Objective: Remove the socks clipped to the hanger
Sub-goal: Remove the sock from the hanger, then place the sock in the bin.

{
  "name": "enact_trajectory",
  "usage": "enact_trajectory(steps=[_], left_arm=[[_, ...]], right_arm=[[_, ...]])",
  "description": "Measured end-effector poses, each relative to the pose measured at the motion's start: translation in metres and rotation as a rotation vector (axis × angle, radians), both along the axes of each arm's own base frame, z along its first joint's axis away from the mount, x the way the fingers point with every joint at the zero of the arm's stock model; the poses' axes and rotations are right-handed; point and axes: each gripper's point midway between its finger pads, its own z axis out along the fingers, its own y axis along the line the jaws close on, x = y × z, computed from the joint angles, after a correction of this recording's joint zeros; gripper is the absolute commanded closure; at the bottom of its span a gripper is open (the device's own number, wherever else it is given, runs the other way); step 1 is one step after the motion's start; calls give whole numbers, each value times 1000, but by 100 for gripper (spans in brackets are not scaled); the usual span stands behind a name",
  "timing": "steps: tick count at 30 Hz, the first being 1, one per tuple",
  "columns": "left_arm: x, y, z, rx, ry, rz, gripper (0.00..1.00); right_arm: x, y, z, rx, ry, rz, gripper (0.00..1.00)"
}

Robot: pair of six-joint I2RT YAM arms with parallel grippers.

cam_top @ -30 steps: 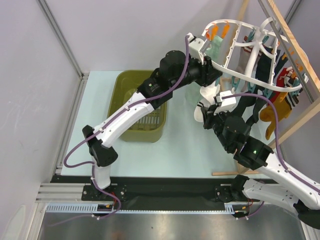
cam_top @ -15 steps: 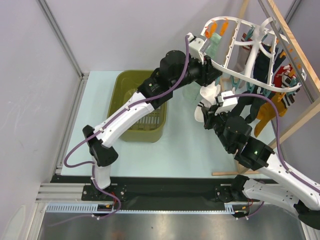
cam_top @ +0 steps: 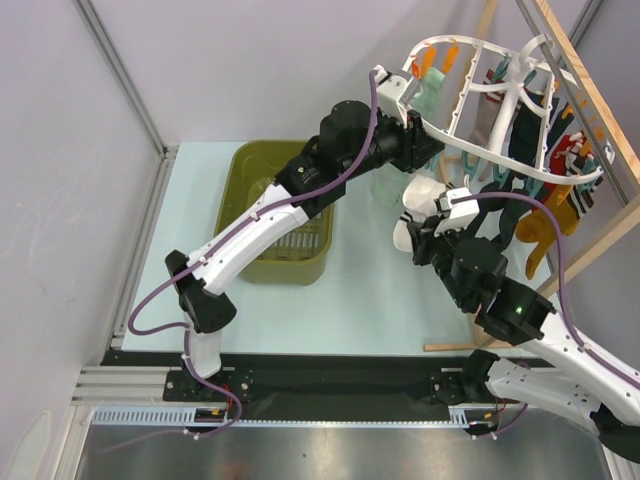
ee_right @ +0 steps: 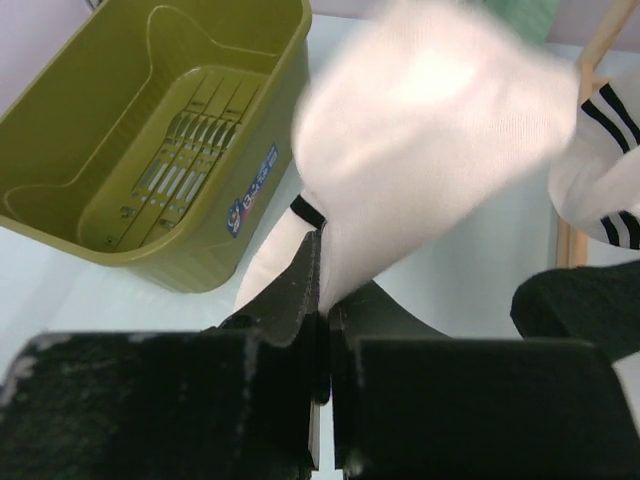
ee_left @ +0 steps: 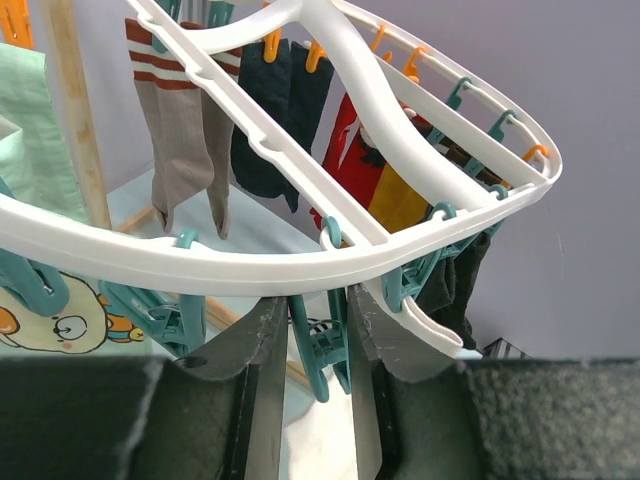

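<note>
The white oval hanger (cam_top: 480, 152) hangs at the back right with several socks clipped under it: grey with red bands (ee_left: 185, 130), navy (ee_left: 270, 110), red (ee_left: 350, 150), mustard (ee_left: 400, 200) and mint with a bear print (ee_left: 50, 320). My left gripper (cam_top: 425, 140) reaches under the hanger's rim (ee_left: 250, 270). Its jaws (ee_left: 315, 310) press both sides of a teal peg (ee_left: 322, 350). A white sock (cam_top: 415, 190) hangs below that peg. My right gripper (cam_top: 415, 238) is shut (ee_right: 325, 280) on this white sock (ee_right: 430, 130).
An olive-green tub (cam_top: 280, 215) stands on the table left of the grippers and shows in the right wrist view (ee_right: 130, 130). A light wooden rack (cam_top: 590, 110) carries the hanger on the right. A black-banded white sock (ee_right: 600, 160) and a black sock (ee_right: 580, 310) hang close by.
My left jaws have narrowed on the teal peg. My right gripper has shifted slightly right and down with the white sock. The hanger and the mustard sock have swung a little.
</note>
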Motion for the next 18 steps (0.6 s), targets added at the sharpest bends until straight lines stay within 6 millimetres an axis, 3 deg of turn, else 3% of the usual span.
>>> enact_trajectory(steps=[5, 6, 7, 10, 13, 18], left_arm=[[-1, -1, 0, -4, 7, -6, 95], [-2, -1, 0, -5, 9, -8, 91], [-2, -1, 0, -6, 11, -9, 75], [-3, -1, 0, -10, 17, -13, 53], [-6, -2, -3, -9, 28, -28, 41], [-13, 0, -15, 8, 52, -40, 32]], right_arm=[[-6, -1, 3, 16, -2, 24, 100], [-7, 0, 2, 16, 1, 33, 100], [-8, 1, 2, 14, 4, 40, 100], [-10, 3, -2, 7, 16, 59, 100], [-11, 4, -3, 9, 24, 65, 100], [-12, 5, -3, 11, 24, 70, 100]])
